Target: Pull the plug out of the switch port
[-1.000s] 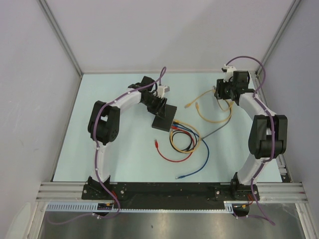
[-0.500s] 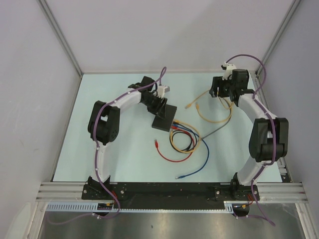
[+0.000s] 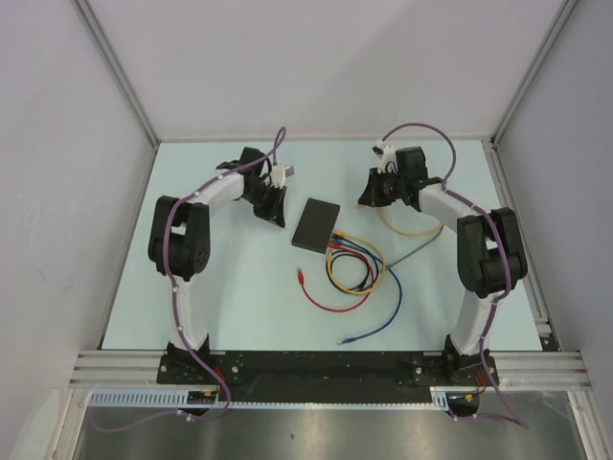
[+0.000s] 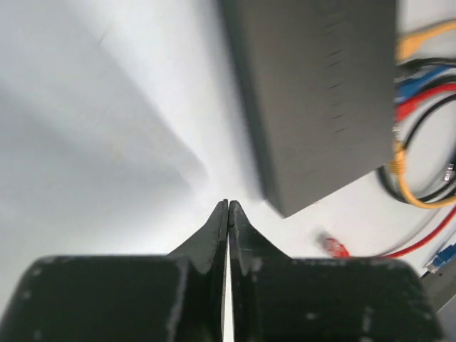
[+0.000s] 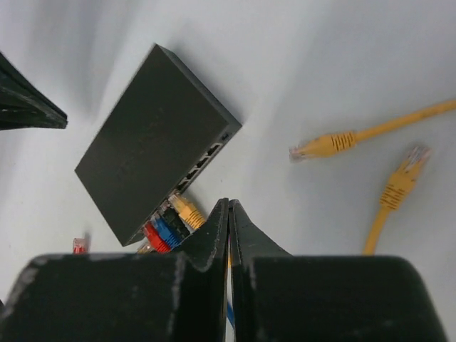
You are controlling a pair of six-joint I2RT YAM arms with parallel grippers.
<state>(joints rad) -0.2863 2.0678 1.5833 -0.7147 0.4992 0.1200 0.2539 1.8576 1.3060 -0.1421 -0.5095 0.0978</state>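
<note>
From above I count one switch [image 3: 317, 225] mid-counter [image 3: 239, 297], with a tangle of cables [image 3: 359, 278] at its near edge. My left end effector [image 3: 275, 209] has backed off the switch to the left, and my right end effector [image 3: 372, 197] has swung in from the corner.

Left wrist: clenched, empty, the switch ahead to the right.

Right wrist: clenched, empty. Three plugs sit in the ports: yellow plug [image 5: 187, 210], blue plug [image 5: 169, 228], red plug [image 5: 154, 239]. Two loose yellow plugs [image 5: 317, 147] [image 5: 410, 162] lie to the right.

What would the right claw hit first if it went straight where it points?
Likely the table beside the yellow plug in the switch; the shut right claw aims just past that port edge, but depth is unclear.
</note>
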